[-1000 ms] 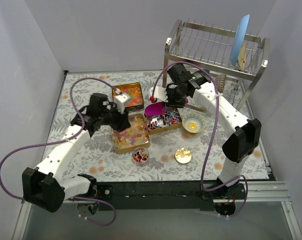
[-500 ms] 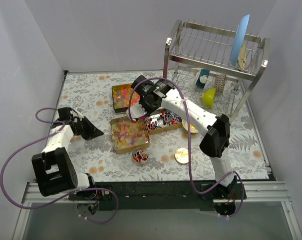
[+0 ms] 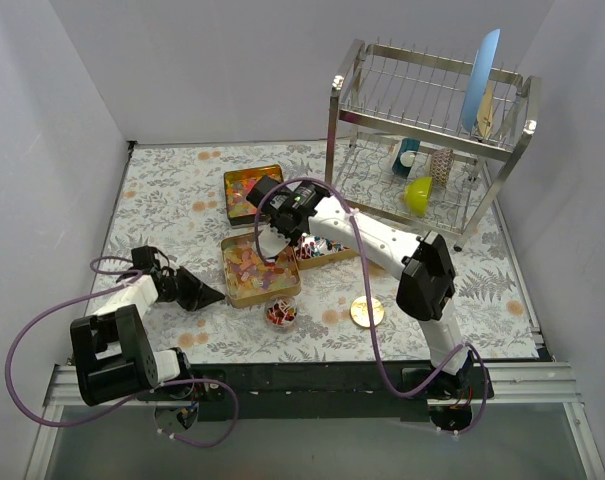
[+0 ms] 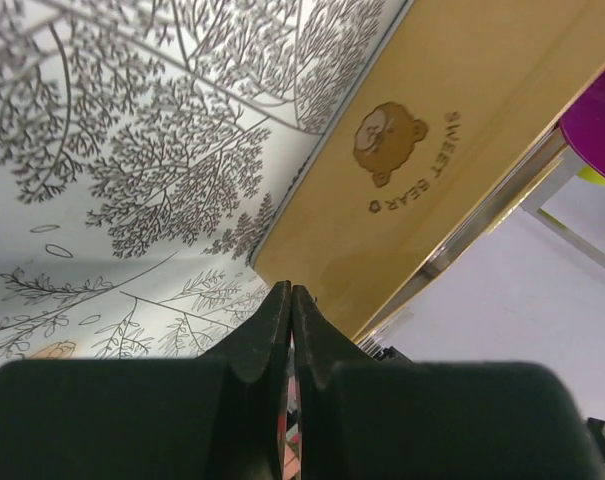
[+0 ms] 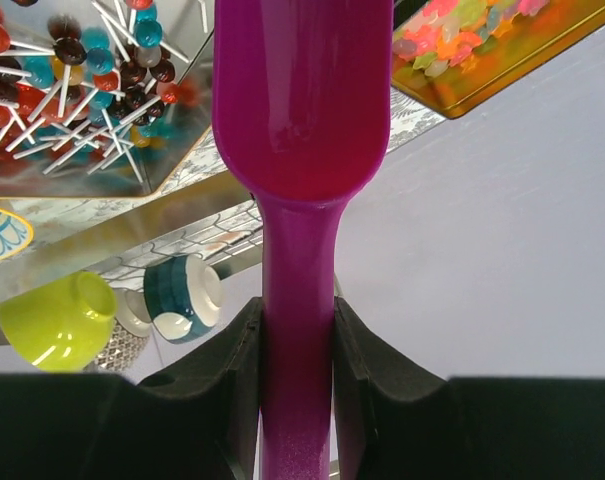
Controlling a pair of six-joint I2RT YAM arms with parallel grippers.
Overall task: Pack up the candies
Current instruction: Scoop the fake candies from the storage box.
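Three gold tins hold candies: orange-red beads (image 3: 244, 184) at the back, pale gummies (image 3: 252, 268) in the middle tin, red and blue stick sweets (image 3: 330, 246) to its right. The sticks (image 5: 72, 80) and gummies (image 5: 462, 35) also show in the right wrist view. A small glass dish (image 3: 280, 313) in front holds stick sweets. My right gripper (image 3: 272, 232) hangs over the gummy tin's far edge, shut on the purple scoop (image 5: 300, 100) by its handle, fingers (image 5: 244, 350) pressing both sides. My left gripper (image 3: 210, 295) lies low left of that tin (image 4: 412, 160), shut and empty.
A flat round gold lid (image 3: 367, 311) lies front right. The steel dish rack (image 3: 432, 110) stands at the back right with a blue plate (image 3: 479, 75), a lime bowl (image 3: 418, 193) and a teal cup (image 5: 182, 285). White walls close in left and right.
My left arm has drawn back to the near left and its gripper has shut. My right arm has swung left with the scoop, from the stick sweets tin to the gummy tin.
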